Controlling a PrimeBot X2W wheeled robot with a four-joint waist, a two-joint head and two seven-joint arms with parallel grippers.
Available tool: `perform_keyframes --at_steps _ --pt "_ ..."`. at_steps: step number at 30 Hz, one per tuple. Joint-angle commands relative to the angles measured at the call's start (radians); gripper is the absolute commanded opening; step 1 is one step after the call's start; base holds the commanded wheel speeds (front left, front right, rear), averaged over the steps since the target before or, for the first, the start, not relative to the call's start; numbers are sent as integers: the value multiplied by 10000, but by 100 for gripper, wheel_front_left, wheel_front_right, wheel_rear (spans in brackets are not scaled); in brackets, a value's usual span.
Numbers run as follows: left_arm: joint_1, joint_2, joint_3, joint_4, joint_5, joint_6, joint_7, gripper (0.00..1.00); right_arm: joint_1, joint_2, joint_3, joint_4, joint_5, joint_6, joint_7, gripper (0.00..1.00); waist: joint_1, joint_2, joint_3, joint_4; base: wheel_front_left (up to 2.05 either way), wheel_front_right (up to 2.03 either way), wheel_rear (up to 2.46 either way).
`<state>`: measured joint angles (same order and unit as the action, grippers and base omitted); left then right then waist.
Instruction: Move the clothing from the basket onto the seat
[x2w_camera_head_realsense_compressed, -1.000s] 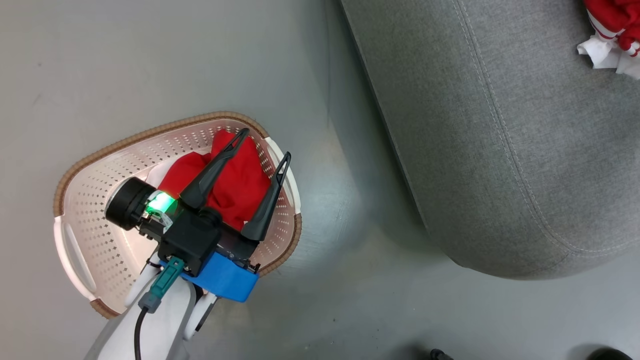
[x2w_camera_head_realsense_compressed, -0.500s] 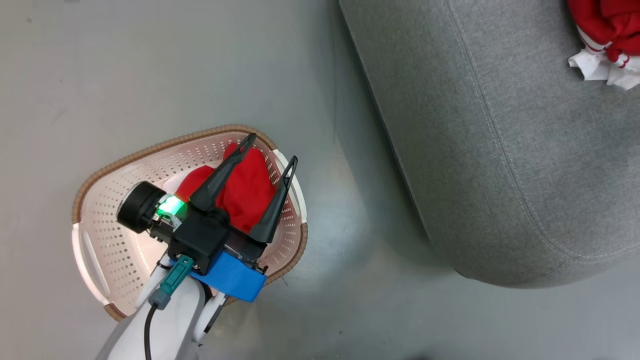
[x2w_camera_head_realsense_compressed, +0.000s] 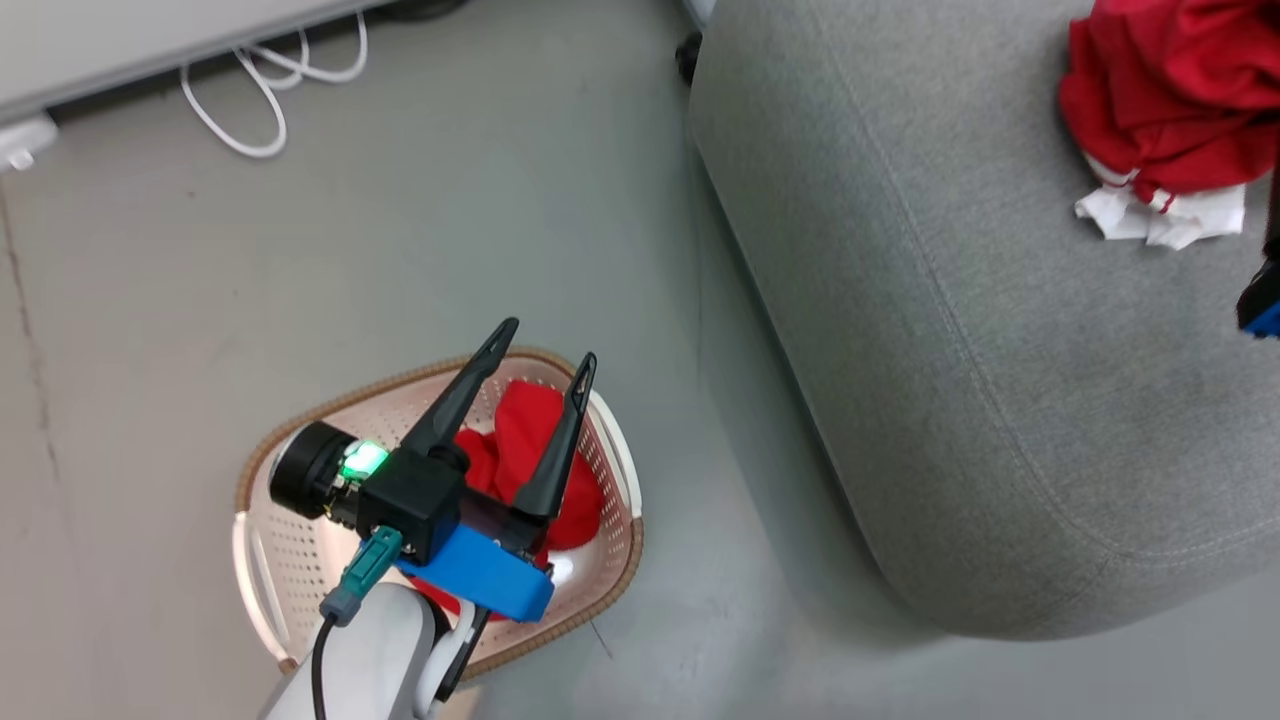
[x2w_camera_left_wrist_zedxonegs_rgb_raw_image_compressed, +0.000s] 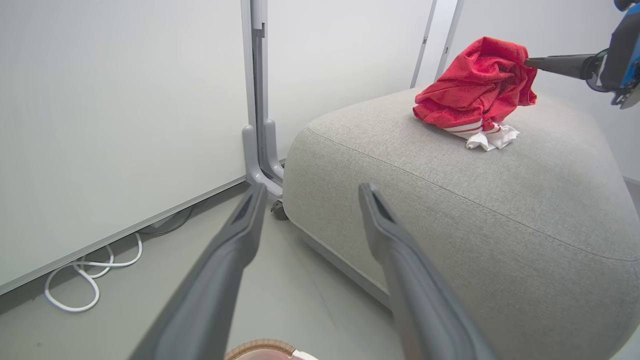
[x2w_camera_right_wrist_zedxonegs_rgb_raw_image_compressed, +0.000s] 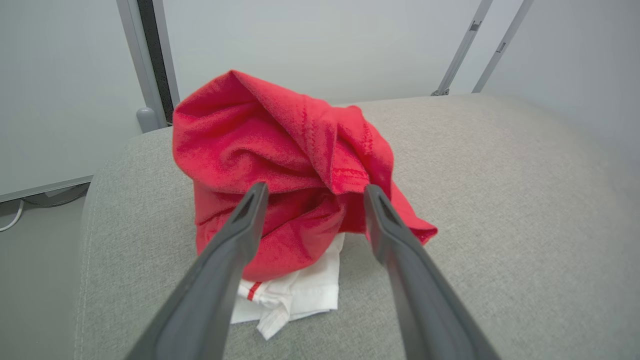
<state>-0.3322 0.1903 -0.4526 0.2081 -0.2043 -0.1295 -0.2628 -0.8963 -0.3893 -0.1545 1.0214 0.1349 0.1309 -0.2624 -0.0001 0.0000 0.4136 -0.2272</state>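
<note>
While over the basket (x2w_camera_head_realsense_compressed: 290, 585), left fingers (x2w_camera_head_realsense_compressed: 461, 390) apart.

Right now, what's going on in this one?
The robot is partway through moving clothing from the basket to the seat. One red garment lies crumpled on the grey seat, with the right gripper open close to it. The other red garment is in the basket on the floor, and the left gripper hangs open and empty over it.
</note>
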Motion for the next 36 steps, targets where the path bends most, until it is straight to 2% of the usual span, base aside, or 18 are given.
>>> perform_keyframes --at_steps 1,10,17,26,36 --pt "198 -60 134 81 -58 -10 -29 100 359 98 109 -139 80 -1 -36 100 1 0 -713 99 0 0 0" --pt "927 -525 760 367 -94 -10 -29 100 1897 417 1575 -1290 42 -2 -36 100 1 0 -1850 278 0 0 0" --pt "1424 -899 1336 671 -44 -11 -29 100 3398 676 2148 -2956 246 -1 -32 100 1 0 -2685 689 0 0 0" --pt "2016 -1122 2154 907 45 -9 -31 100 5195 1283 2191 -5107 212 -2 310 100 1 0 -3357 1287 0 0 0" --pt "2505 -1280 3192 1114 130 11 -29 100 7341 2470 1348 -7256 -395 -1 585 100 1 0 -3868 2258 0 0 0"
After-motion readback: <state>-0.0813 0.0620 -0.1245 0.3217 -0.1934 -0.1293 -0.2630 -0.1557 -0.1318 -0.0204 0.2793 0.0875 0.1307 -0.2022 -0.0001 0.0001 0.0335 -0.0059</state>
